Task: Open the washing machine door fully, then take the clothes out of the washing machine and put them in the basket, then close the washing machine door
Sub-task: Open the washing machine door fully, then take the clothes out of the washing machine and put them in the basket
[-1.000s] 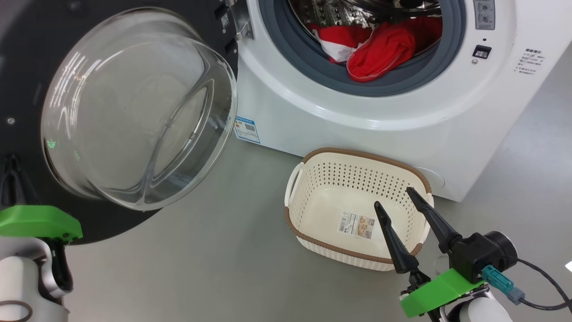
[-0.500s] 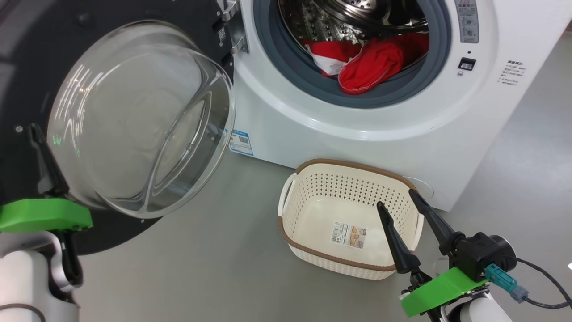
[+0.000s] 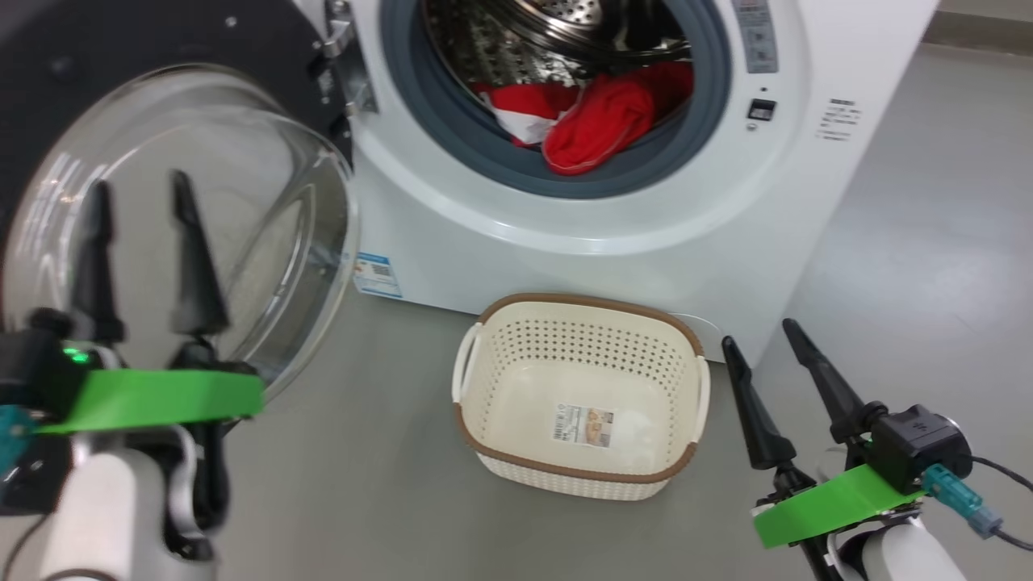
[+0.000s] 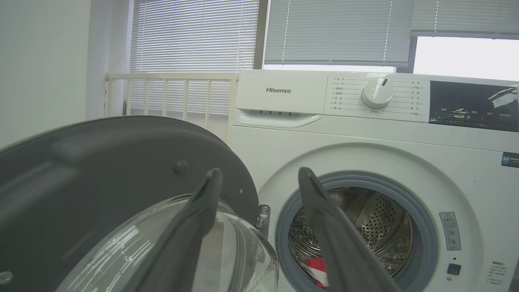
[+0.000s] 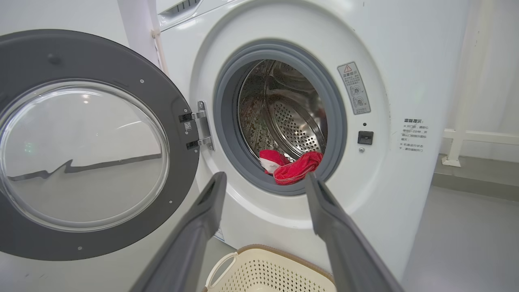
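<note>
At about nine o'clock in my head view, my left claw is released, its two fingers spread with nothing between them, raised in front of the washing machine door. The door stands swung out wide on its hinge, so I judge the opening step done. Its glass bowl is stiff and glossy, likely slippery. When closing comes, I would push on the black rim on the side away from the hinge. At twelve o'clock, the washing machine shows the clothes heaped at the front of the drum, the red bulge resting on the grey rubber ring. They look soft, limp and light. I expect them to drape, stretch, and perhaps drag a second piece along or catch on the ring. I would pinch deep into the thick red fold nearest the lip rather than a thin edge. At six o'clock, the basket sits empty on the floor, just in front of the machine. At four o'clock, just beside the basket, my right claw is released too and holds nothing.
</note>
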You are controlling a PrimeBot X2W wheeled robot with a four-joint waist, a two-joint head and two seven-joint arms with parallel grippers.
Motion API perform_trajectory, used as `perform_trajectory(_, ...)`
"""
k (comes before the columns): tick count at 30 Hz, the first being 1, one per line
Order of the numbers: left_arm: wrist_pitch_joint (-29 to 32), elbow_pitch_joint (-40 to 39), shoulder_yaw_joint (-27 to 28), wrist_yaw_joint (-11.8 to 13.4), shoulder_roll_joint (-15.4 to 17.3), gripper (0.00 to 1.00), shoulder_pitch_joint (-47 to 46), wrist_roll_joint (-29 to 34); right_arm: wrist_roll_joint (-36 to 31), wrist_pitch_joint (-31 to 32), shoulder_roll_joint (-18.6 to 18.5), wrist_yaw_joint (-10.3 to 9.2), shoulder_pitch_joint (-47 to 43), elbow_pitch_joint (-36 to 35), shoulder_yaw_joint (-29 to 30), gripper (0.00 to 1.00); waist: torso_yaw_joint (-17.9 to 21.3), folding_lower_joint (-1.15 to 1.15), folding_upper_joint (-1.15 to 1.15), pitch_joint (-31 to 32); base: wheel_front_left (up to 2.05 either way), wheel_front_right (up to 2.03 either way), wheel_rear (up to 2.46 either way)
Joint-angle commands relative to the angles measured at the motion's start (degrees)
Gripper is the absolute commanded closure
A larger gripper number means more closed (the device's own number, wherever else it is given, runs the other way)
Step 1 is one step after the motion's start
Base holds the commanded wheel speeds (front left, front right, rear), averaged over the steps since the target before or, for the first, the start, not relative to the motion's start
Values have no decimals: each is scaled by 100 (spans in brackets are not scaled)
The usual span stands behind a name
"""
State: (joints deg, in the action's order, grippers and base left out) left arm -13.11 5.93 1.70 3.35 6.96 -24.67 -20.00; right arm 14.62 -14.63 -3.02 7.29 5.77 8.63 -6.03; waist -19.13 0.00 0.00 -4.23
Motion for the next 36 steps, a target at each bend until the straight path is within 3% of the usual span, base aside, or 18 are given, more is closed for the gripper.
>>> perform_trajectory(1, 87, -201, 27, -89, 105, 0, 44, 56, 32, -36, 13, 20, 14, -179, -10, 0, 255, 0, 0, -12, 0, 0, 0)
perform_trajectory(11, 81, -165, -544, -273, -100, 0, 377, 105, -126, -37, 13, 20, 86, -354, 451, 0, 982, 0, 0, -90, 0, 0, 0)
perform_trajectory(22, 39, 69, -406, -460, 85, 0, 1056, -168, -239, -37, 14, 20, 3, -591, 657, 0, 1704, 0, 0, -35, 0, 0, 0)
perform_trajectory(36, -97, -107, -347, -474, 218, 0, 2060, -113, -323, -37, 14, 20, -547, -840, 859, 0, 1990, 0, 0, 358, 0, 0, 0)
